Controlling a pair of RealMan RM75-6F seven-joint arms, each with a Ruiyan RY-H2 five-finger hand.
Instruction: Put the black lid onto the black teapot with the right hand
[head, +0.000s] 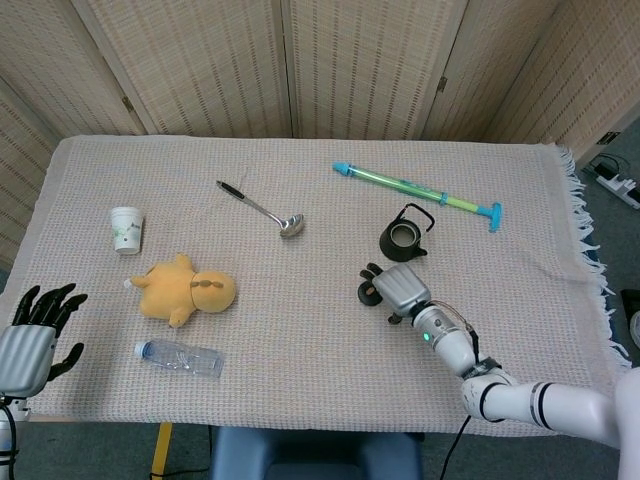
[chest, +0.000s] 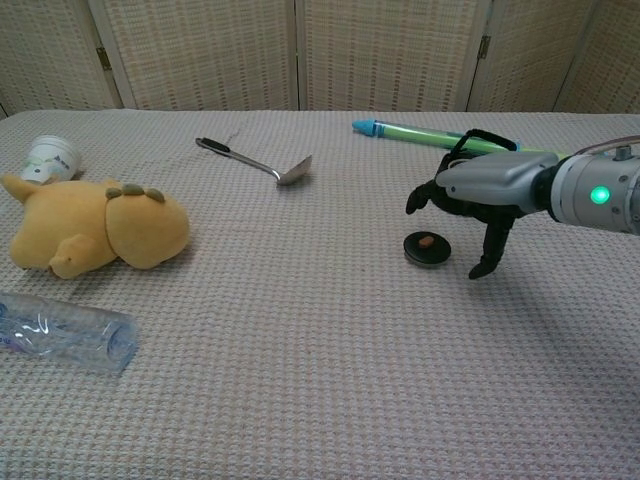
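Black lid (chest: 427, 248) lies flat on the desk (head: 330, 340) directly under the right hand (chest: 478, 192), whose dark fingers (chest: 490, 250) hang spread above and around it without closing on it; the hand holds nothing. From the head view the lid peeks out at the hand's left edge (head: 367, 292). Going by size, the desk under its woven cloth carries everything. Far to the left of the right hand rests a yellow plush toy (head: 187, 289), with a clear plastic bottle (head: 180, 357) lying on its side nearer the front edge. Beyond the hand, toward the back, lies a long green and blue water pump toy (head: 418, 195). Just behind the hand stands the black teapot (head: 402, 238), open on top, handle raised, apart from the lid. A metal ladle (head: 262, 209) lies further back to the left, and 1 small paper cup (head: 126, 229) lies on its side at the far left. The left hand (head: 30, 335) sits off the desk's front left corner, fingers spread, holding nothing.
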